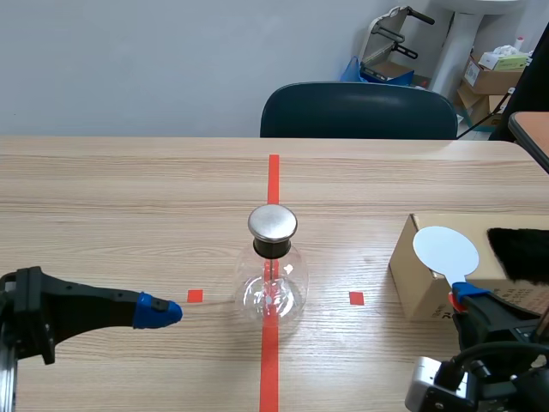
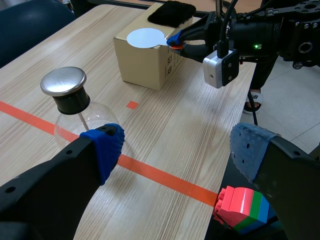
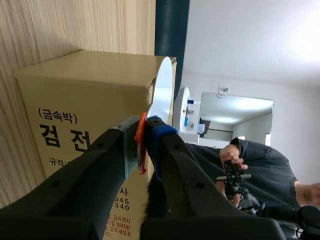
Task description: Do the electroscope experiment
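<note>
The pale wooden worktop (image 1: 129,189) carries an orange-red tape line (image 1: 273,176) down its middle. A dark chair (image 1: 360,112) stands at its far side before a plain wall, with cartons (image 1: 493,73) at the far right. On the right sits a cardboard box (image 1: 420,287). The glass electroscope (image 1: 272,283), with its metal cap, stands at the centre on the tape. A black fur pad (image 1: 519,253) lies on the box, just right of the white disc (image 1: 445,251). The right pincer (image 3: 144,145) is clenched on the disc's orange handle (image 3: 141,142). The left pincer (image 2: 177,150) is released, near and left of the flask. The step looks like picking up the disc. Next it likely needs rubbing on the fur, then bringing over to the cap.
</note>
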